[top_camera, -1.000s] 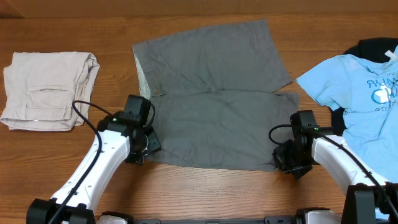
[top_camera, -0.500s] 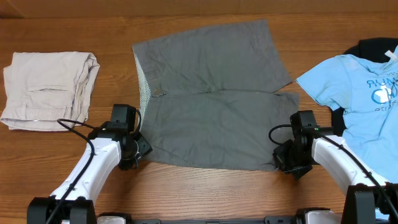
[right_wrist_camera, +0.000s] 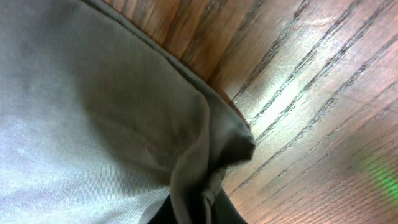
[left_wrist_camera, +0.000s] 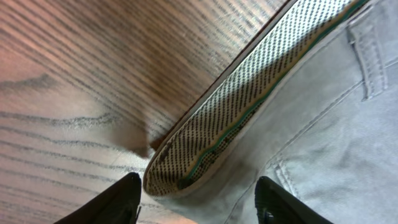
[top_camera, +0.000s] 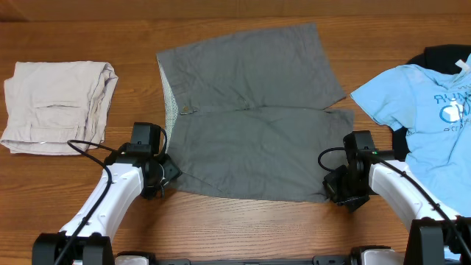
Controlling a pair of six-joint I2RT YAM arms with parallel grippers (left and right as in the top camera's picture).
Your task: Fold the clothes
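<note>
The shorts (top_camera: pixel 250 125) are lying flat mid-table (top_camera: pixel 243 228), waistband (left_wrist_camera: pixel 249 106) at 9 o'clock. The right gripper (top_camera: pixel 337 190) is pinching the hem corner (right_wrist_camera: pixel 230 143) at 4 o'clock, jaws closed on cloth, probably for lifting. The left gripper (top_camera: pixel 163 174) is standing open around the waistband corner at 8 o'clock, gripping nothing yet

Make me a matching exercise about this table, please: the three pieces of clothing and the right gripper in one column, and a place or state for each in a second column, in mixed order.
1 grey shorts
2 beige shorts
3 blue T-shirt
4 right gripper

A folded, on the left
B shut on a corner of cloth
C spread out in the middle
D on the right, over a dark garment

Pairs: 1-C, 2-A, 3-D, 4-B
</note>
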